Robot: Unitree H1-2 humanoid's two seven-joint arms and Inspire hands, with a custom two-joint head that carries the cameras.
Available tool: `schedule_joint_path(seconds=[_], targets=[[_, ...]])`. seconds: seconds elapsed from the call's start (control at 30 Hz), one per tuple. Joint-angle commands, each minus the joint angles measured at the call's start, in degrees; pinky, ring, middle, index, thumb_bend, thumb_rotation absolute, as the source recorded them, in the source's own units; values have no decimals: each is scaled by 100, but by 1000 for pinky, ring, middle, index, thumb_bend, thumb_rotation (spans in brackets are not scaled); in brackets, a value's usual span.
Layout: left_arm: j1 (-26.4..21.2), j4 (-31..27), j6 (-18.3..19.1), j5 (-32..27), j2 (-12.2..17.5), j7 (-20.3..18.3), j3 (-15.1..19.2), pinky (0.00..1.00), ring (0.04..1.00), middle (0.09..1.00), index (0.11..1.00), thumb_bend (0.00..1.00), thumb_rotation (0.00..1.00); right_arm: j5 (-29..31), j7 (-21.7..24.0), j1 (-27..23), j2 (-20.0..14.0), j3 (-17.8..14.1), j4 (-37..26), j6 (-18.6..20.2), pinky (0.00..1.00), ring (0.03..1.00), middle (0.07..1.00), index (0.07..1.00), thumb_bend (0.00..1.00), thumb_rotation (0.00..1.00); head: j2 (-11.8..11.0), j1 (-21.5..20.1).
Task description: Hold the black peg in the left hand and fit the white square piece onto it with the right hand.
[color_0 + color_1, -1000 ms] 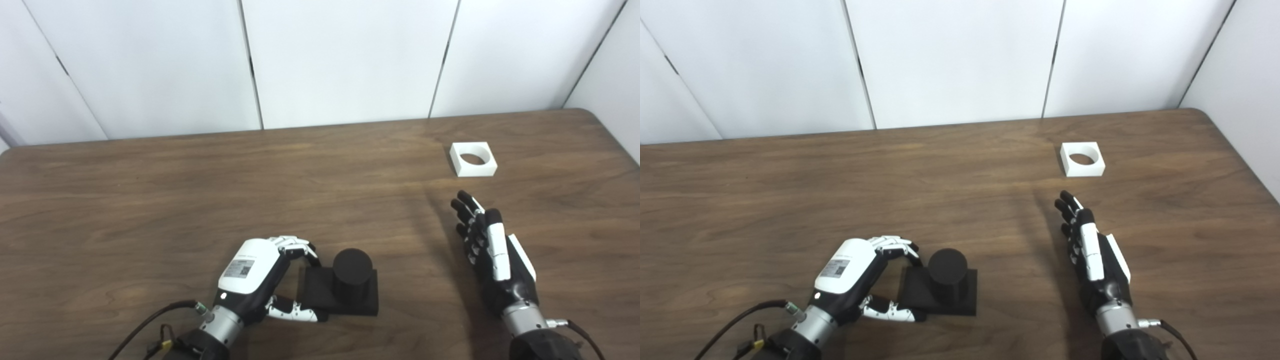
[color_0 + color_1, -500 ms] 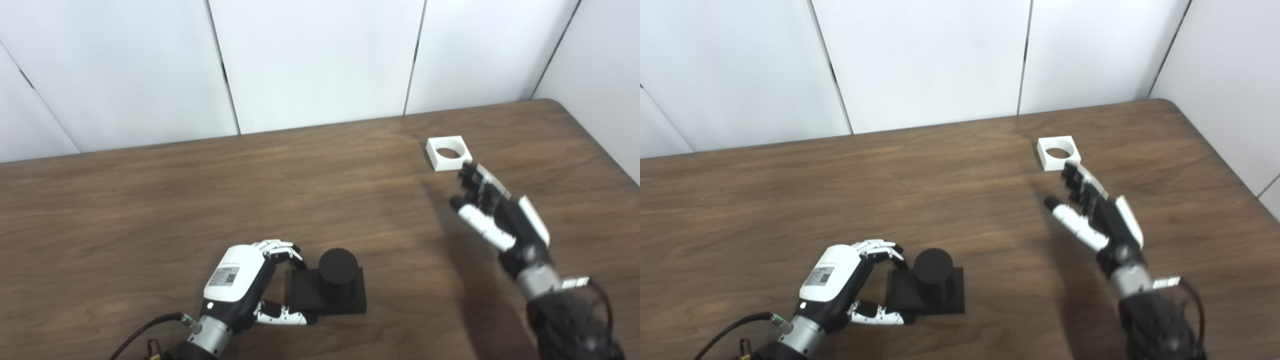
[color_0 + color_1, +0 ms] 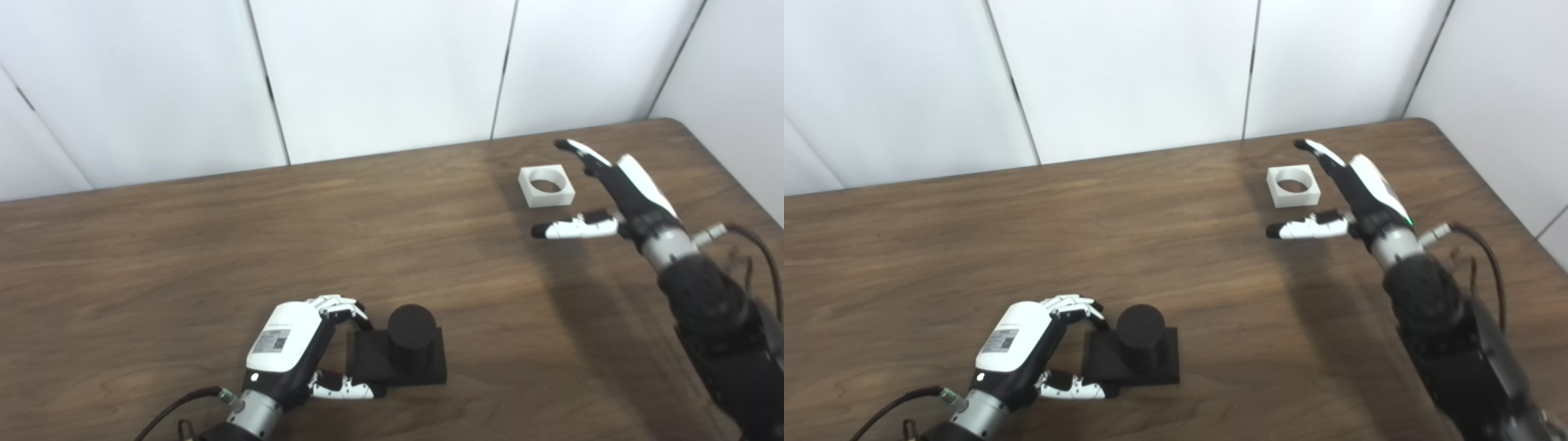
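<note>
The black peg (image 3: 411, 326), a short cylinder on a square black base (image 3: 367, 365), stands on the table near the front. My left hand (image 3: 295, 346) is shut on the base's left edge, fingers over the top and thumb along the front. The white square piece (image 3: 546, 186) with a round hole lies flat at the far right of the table. My right hand (image 3: 603, 193) hovers open just right of it, fingers stretched past its far side and thumb pointing left in front of it, not touching it.
The brown wooden table (image 3: 184, 245) ends at white wall panels (image 3: 380, 73) behind and on the right. Its rounded far right corner (image 3: 674, 122) lies close behind the right hand. A cable (image 3: 750, 245) loops off the right wrist.
My right hand has risen and reached farther back to the right, still open, to just right of the white piece. The left hand stays on the peg's base. The camera has shifted slightly.
</note>
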Motion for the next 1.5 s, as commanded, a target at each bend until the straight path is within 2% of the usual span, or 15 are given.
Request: schedule_joint_path(seconds=[0.0, 0.17, 0.27, 0.43, 0.6, 0.73, 0.97, 1.23, 1.47], targets=[[289, 186, 129, -173, 84, -563, -137, 743, 809, 763, 489, 513, 42, -386, 153, -434, -312, 131, 70, -47, 931, 999, 985, 933, 954, 248, -17, -24], [305, 156, 140, -218, 101, -583, -129, 735, 806, 760, 489, 513, 41, -1097, 605, -1031, -667, 648, 546, 2, 987, 1000, 1000, 950, 968, 243, -50, -87], [303, 146, 157, -209, 119, -611, -134, 739, 810, 765, 489, 513, 42, -1402, 828, -1390, -754, 900, 891, -20, 999, 1000, 1000, 948, 973, 215, -88, -149], [306, 180, 60, -250, 143, -535, -128, 733, 802, 756, 488, 513, 41, -1880, 1030, -1802, -826, 1241, 1415, -168, 1000, 1000, 1000, 948, 976, 219, -147, -207], [313, 144, 113, -262, 141, -597, -122, 742, 806, 760, 488, 513, 41, -2356, 1107, -2122, -940, 1580, 1953, -479, 1000, 1000, 1000, 944, 984, 241, -163, -212], [323, 143, 101, -273, 133, -588, -128, 743, 810, 767, 489, 513, 41, -2527, 1202, -2299, -967, 1708, 2283, -602, 1000, 1000, 1000, 937, 1000, 275, -149, -158], [351, 122, 135, -212, 102, -579, -147, 747, 809, 766, 489, 513, 41, -2709, 1551, -2602, -957, 1832, 2750, -621, 1000, 1000, 1000, 938, 1000, 238, -202, -90], [359, 140, 121, -220, 64, -551, -157, 740, 811, 769, 488, 513, 42, -2879, 1789, -2836, -1053, 2019, 3125, -787, 1000, 1000, 1000, 903, 1000, 246, -179, -26], [333, 117, 187, -163, 38, -604, -176, 741, 810, 765, 489, 513, 41, -2957, 1810, -2862, -1058, 2000, 3304, -918, 1000, 1000, 1000, 886, 1000, 243, -178, 9]])
